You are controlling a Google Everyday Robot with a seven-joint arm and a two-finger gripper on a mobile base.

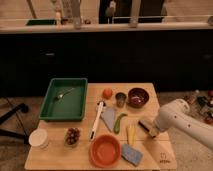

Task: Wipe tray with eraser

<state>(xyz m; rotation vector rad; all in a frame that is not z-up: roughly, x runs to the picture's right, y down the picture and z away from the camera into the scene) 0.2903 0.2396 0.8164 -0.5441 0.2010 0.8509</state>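
Claw (151, 129) is down low over the desk (55, 150), well off to the right of the green tray (49, 102) — right at the dark eraser (144, 124). Clamped on it or not — can't tell.

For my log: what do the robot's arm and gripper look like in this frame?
The arm is glossy white, with thick rounded segments and a bulbous joint; no cables or markings show. It narrows to the gripper, low over the right side of the wooden table.
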